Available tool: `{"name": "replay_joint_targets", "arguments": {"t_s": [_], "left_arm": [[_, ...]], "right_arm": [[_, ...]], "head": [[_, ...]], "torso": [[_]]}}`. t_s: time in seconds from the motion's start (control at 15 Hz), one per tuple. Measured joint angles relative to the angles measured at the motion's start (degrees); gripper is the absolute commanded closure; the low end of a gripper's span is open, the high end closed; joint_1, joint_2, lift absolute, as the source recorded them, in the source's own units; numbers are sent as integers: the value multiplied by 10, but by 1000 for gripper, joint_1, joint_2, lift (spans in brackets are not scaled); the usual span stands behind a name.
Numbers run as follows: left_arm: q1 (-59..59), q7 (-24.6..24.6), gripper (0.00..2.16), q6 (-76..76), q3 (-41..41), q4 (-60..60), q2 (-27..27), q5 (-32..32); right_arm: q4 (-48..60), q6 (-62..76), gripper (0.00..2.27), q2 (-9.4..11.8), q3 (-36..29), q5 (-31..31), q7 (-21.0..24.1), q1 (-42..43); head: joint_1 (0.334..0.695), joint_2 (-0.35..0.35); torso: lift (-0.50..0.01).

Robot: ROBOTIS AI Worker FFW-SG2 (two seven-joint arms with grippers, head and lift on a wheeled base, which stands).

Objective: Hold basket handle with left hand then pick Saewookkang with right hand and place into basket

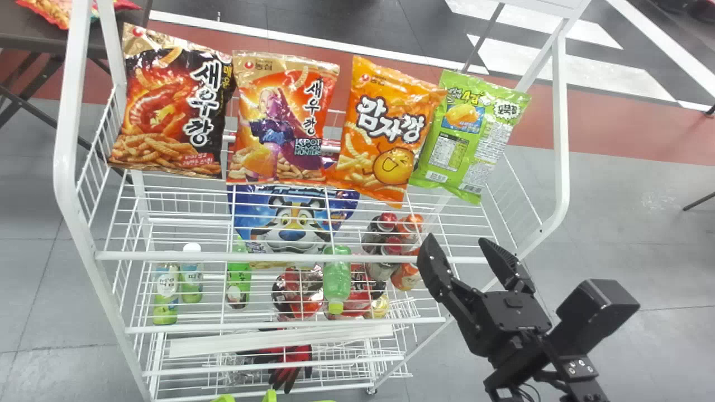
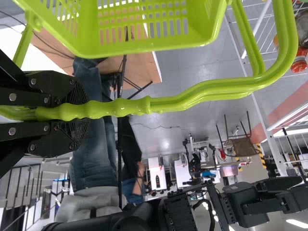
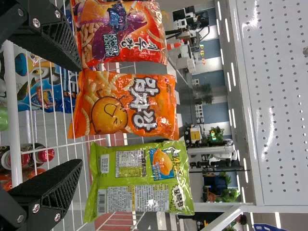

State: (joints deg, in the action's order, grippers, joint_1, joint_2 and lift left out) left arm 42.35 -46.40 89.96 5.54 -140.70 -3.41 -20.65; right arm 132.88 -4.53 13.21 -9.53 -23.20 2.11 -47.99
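Four snack bags [image 1: 385,128] on one white rack [image 1: 223,257], two Saewookkang [image 1: 279,117] toward ten and eleven o'clock in head view, right gripper [image 1: 458,243] toward four, spread wide, empty, left gripper [image 2: 84,109] clamped round basket handle [image 2: 192,94]

The right arm [image 1: 570,365] comes in from the head view's bottom edge, right of centre, angled forward and toward the robot's left. Its end effector [image 1: 457,242] stands with both flat black fingers spread well apart, the tips pointing forward. A boxy black part [image 1: 600,307] sits beside the wrist, on its right. In the left wrist view, the left end effector [image 2: 87,114] has its two fingers drawn close together, nearly parallel, their ribbed pads [image 2: 77,134] facing each other.
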Motion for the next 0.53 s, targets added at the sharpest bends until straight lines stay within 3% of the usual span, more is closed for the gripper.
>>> {"name": "replay_joint_targets", "arguments": {"t_s": [0.53], "left_arm": [[1,-5,1825,0,0,0,0,0]], "right_arm": [[4,1,144,0,10,8,-1,0]], "head": [[695,-350]], "torso": [[-19]]}}
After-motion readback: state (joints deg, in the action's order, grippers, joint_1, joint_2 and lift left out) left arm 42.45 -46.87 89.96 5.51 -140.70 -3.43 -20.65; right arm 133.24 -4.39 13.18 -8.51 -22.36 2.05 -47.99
